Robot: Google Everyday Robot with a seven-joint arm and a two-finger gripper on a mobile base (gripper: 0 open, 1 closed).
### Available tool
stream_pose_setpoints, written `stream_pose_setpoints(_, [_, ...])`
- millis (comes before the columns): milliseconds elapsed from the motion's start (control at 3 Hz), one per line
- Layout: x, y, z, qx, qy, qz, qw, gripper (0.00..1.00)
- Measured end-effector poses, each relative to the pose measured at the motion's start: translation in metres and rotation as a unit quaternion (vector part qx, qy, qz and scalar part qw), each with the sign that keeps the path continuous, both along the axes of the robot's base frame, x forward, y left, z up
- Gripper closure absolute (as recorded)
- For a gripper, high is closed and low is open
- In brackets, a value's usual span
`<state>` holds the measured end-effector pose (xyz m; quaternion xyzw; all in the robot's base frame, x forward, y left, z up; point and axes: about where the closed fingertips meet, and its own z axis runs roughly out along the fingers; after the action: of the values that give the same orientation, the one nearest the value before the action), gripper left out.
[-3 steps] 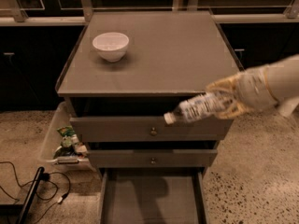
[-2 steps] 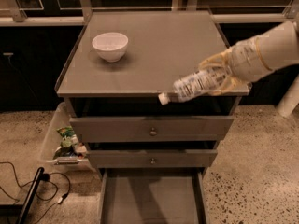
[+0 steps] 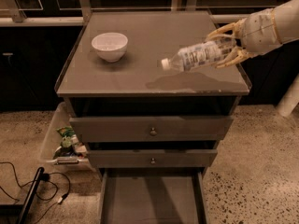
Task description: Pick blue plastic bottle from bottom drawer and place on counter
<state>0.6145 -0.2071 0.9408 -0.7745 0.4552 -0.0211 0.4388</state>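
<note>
Pincer (image 3: 220,48) gripping blue plastic bottle (image 3: 196,57), near-horizontal over counter (image 3: 149,50), cap pointing left

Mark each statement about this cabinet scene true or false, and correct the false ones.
1. The gripper holds the blue plastic bottle in the air above the counter. True.
2. The bottle is upright with its cap on top. False: it lies nearly sideways, its white cap pointing away from the gripper.
3. The white bowl stands on the counter, apart from the bottle. True.
4. The bottom drawer is pushed shut. False: it is pulled out, and the floor that shows is bare.
</note>
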Motion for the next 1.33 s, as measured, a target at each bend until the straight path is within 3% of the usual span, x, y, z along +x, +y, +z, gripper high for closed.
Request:
stream_pose_setpoints(333, [0.025, 0.004, -0.008, 0.072, 0.032, -0.018, 0.9967, 1.0])
stream_pose_setpoints(667, [0.042, 0.014, -0.021, 0.112, 0.073, -0.026, 0.9907, 1.0])
stream_pose_setpoints(1000, [0.057, 0.022, -0.04, 0.128, 0.124, -0.046, 0.983, 1.0])
stream_pose_setpoints(1333, [0.069, 0.021, -0.061, 0.132, 0.171, -0.095, 0.9717, 1.0])
